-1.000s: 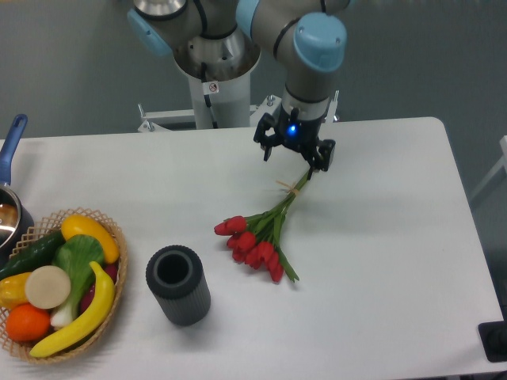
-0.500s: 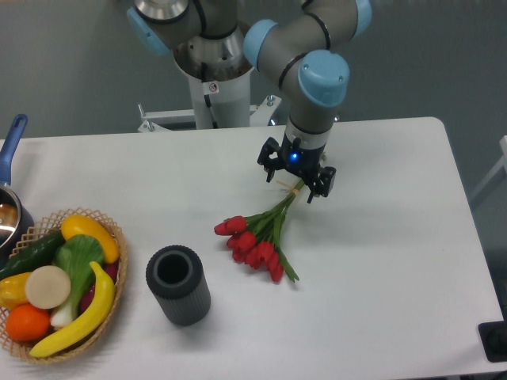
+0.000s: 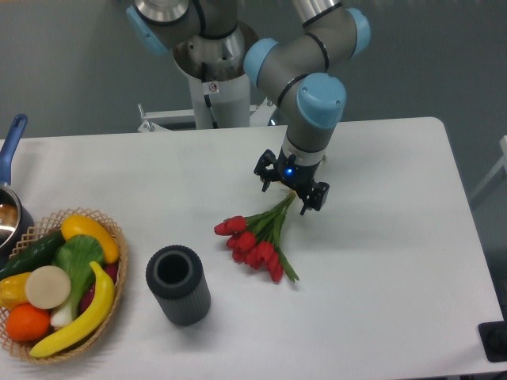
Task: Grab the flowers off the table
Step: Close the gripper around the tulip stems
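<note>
The claw (image 3: 291, 190) is now sitting lower and further left than half a second ago, coming down over the stem end of the flowers (image 3: 257, 235), which are lying unmoved. Its fingers are standing apart on either side of the stems, not closing on them. The flowers are resting flat near the middle of the table (image 3: 380, 261), red heads pointing toward the front left, green stems running up toward the claw. The table is showing a smooth, matte white top with rounded corners against a grey-blue wall. A wicker basket (image 3: 111, 273) at the front left is holding a banana, an orange, a cucumber and other produce. A dark ribbed cylindrical cup (image 3: 178, 285) is standing upright and open-topped, between basket and flowers. A blue-handled pot (image 3: 11, 198) is showing partly at the left edge.
</note>
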